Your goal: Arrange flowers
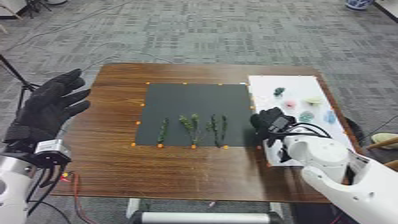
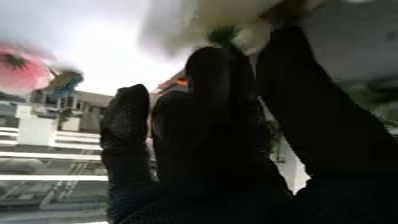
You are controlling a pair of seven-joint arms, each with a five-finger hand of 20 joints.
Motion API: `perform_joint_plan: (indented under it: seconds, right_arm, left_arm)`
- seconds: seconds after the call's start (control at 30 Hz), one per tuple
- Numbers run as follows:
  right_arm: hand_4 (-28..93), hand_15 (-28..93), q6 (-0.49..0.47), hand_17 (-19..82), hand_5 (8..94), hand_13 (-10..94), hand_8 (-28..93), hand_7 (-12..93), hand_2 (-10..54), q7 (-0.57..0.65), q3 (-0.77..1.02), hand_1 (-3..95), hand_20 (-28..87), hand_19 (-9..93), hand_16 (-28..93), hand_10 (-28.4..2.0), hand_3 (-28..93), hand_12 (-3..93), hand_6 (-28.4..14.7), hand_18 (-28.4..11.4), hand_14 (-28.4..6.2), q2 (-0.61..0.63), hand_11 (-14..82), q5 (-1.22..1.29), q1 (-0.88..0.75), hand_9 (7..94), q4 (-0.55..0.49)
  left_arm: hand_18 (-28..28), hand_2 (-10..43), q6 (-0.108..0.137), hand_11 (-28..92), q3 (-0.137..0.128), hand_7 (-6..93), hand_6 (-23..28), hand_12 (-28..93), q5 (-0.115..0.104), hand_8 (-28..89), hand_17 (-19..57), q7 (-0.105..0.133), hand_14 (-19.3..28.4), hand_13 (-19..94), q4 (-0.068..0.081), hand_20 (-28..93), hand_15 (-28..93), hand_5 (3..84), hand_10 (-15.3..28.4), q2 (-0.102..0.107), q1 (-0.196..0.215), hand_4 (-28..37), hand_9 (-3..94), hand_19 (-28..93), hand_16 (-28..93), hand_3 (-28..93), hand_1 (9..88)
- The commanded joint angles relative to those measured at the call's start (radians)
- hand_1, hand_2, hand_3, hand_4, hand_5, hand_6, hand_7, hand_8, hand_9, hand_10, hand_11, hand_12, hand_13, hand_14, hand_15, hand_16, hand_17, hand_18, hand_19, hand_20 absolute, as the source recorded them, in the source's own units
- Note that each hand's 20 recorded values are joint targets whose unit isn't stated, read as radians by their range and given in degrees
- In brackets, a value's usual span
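Wooden table [image 1: 191,172] bears green sprigs [image 1: 194,129] mid-frame, pink flower [image 1: 290,104] at right. Left hand [image 1: 55,97] has fingers wide; right hand [image 2: 200,120], curled. I should pinch flower low, very softly.

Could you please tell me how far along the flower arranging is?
It looks partly done: several green stems lie side by side on the dark mat. The right hand is at the white sheet's left edge; whether it holds anything, I can't tell. The pink, pale yellow and blue flowers lie on the sheet, probably left to place.
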Motion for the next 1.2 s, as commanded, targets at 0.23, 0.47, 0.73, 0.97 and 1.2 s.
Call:
perform_joint_plan:
  seconds: [0.23, 0.47, 0.73, 0.97, 1.2]
  right_arm:
    - [-28, 76, 0.297, 32, 67.0, 72, 11, 57, -9.5, -0.007, -0.082, 51.8, 54, 77, 43, -5.0, 81, 62.5, 3.1, -18.7, -3.0, 0.031, 33.9, 0.016, -0.024, 77.4, 0.083]
    - [-28, 76, 0.652, 32, 67.0, 72, 12, 56, -9.5, 0.052, -0.158, 51.8, 54, 77, 44, -5.2, 82, 63.6, 2.8, -18.3, -2.8, 0.055, 33.0, 0.034, 0.050, 77.9, 0.105]
    - [-28, 76, 0.805, 32, 67.1, 73, 12, 56, -9.5, 0.064, -0.148, 52.0, 55, 77, 44, -5.3, 81, 63.9, 2.7, -18.3, -2.7, 0.056, 32.6, 0.079, 0.077, 78.2, 0.096]
    - [-28, 77, 0.232, 28, 59.0, 67, 9, 57, -9.5, 0.021, 0.158, 48.6, 55, 75, 45, -4.3, 80, 57.7, 3.7, -18.2, -4.5, 0.068, 28.8, 0.018, -0.110, 72.1, -0.027]
    - [-28, 79, -0.028, 18, 44.8, 52, -14, 23, -9.5, -0.103, 0.292, 51.0, 54, 71, 34, -6.2, 60, 16.9, 0.2, -18.8, -8.0, 0.077, 12.2, 0.042, -0.193, 47.5, -0.050]
  left_arm:
    - [19.5, -2.9, 0.004, 23, -0.005, 23.5, 1.4, 19, -0.006, -11, -10.4, -0.002, 13.2, 10, -0.006, 10, 45, 22.2, 9.5, -0.013, 0.014, -26.8, 17.3, 39, -6, 69, 25.7]
    - [19.5, -2.8, 0.005, 23, -0.006, 23.5, 1.5, 19, -0.005, -11, -10.4, -0.006, 13.2, 10, -0.008, 10, 44, 22.2, 9.6, -0.016, 0.013, -26.8, 17.3, 39, -6, 69, 25.8]
    - [19.6, -2.8, 0.004, 23, -0.005, 23.3, 1.4, 19, -0.002, -11, -10.5, -0.009, 13.2, 10, -0.008, 10, 45, 22.1, 9.5, -0.018, 0.012, -26.8, 17.3, 39, -6, 69, 25.8]
    - [19.5, -2.7, 0.005, 23, -0.006, 23.4, 1.4, 19, -0.003, -11, -10.5, -0.004, 13.3, 10, -0.010, 10, 45, 22.2, 9.5, -0.017, 0.014, -26.9, 17.3, 39, -6, 69, 25.8]
    - [19.5, -2.8, 0.000, 23, -0.013, 23.4, 1.4, 19, -0.002, -11, -10.4, -0.003, 13.3, 10, -0.011, 10, 45, 22.2, 9.5, -0.017, 0.020, -26.9, 17.3, 39, -6, 69, 25.8]
